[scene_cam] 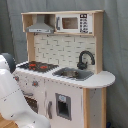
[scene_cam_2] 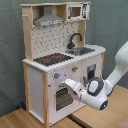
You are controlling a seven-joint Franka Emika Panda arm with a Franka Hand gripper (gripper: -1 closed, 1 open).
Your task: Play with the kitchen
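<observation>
Reaching at the kitchen (scene_cam_2: 50,75) front

My gripper (scene_cam_2: 68,83) sits mid-frame in the second exterior view — oven door (scene_cam_2: 62,97) just below-left; finger state I cannot tell.

arm (scene_cam: 12,100) cut off, oven door (scene_cam_2: 64,96) partly hidden

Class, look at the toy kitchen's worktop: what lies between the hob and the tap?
The sink, seen in both exterior views, lies between hob and tap.
</observation>
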